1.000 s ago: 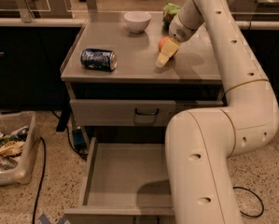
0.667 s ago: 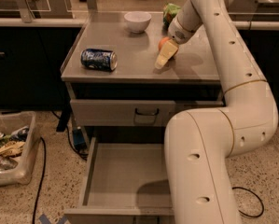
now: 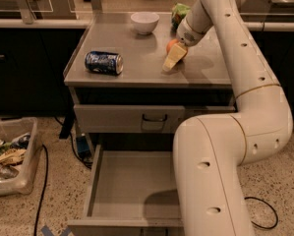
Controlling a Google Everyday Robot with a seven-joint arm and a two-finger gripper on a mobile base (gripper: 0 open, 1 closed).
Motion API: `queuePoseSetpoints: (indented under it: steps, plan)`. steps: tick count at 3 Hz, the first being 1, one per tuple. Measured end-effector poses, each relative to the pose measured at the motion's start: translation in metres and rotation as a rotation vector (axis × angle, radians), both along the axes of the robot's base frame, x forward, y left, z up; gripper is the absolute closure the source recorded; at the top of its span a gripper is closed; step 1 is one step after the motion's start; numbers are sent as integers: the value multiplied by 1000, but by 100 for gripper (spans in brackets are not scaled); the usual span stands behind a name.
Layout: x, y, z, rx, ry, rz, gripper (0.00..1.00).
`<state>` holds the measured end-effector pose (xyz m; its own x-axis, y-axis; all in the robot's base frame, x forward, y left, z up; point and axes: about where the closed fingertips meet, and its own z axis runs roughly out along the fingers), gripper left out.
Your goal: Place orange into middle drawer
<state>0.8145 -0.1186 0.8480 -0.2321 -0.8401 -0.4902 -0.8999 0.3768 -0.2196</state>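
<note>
Nearest of all, the robot's white arm fills the lower right, its thick lower segment overlapping the right side of the middle drawer. That drawer is pulled out wide, showing a flat grey floor and low side walls. On the speckled floor to the left sits a clear plastic bin holding mixed litter, with a black cable trailing past it.

Above the open drawer is a closed drawer front with a black loop handle. Over it lies the grey counter. A blue soda can rests on its side near the counter's left front.

To the right of the can, the arm reaches down from above and the gripper sits low over the counter, its pale yellow end angled down and to the left. The orange is on the counter right against the gripper's upper left side, partly hidden by it. Whether the jaws are open or closed on the fruit cannot be told from this angle.

Farther back stands a white bowl, and a green snack bag lies at the far right edge behind the arm.
</note>
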Motion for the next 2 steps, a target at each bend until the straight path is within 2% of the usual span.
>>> queuePoseSetpoints:
  steps: [2]
  plan:
    - [0,0,0,0,0,0,66]
